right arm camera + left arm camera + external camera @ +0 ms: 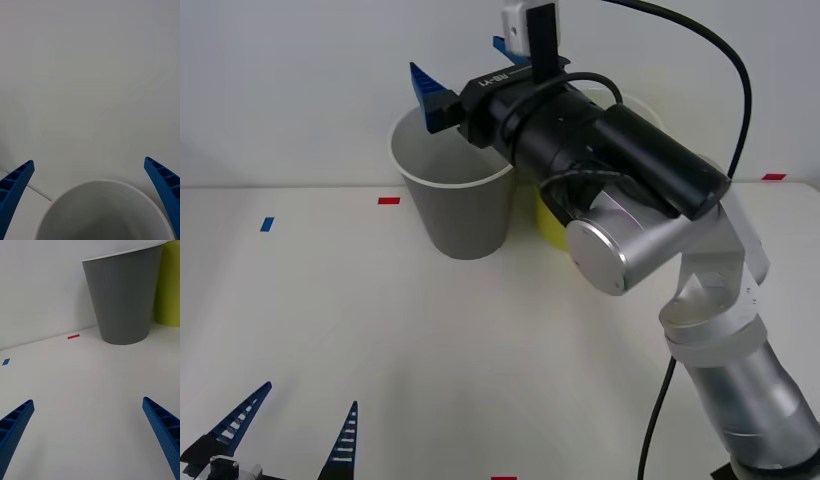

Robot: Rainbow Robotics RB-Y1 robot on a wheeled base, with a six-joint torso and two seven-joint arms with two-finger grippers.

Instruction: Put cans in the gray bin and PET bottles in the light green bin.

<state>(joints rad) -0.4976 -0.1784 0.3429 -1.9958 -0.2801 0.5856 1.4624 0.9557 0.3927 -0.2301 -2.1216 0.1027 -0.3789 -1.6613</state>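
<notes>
Two tall, round, tapered bins stand side by side toward the far edge of the white table [480, 350]: the gray bin with a white rim and pale inside [470, 215] on the left, and the yellow-green bin of the same shape [548, 225] touching or just beside it on the right, mostly hidden behind the right arm. The right gripper [465, 75] reaches out over the open mouth of the gray bin [101, 212], its blue ribbed fingers [15, 187] spread wide with nothing between them; the right wrist view looks down past them onto the bin's pale inside. The left gripper [290, 430] sits low at the near left corner of the table, its fingers [163, 435] also spread wide apart and gripping nothing, pointing across the bare surface toward the gray bin [123, 296] and the yellow-green bin [168, 285]. A small red tape mark [388, 200] and a blue one [267, 224] lie on the table left of the gray bin, and another red mark [774, 177] lies near the far right edge.
</notes>
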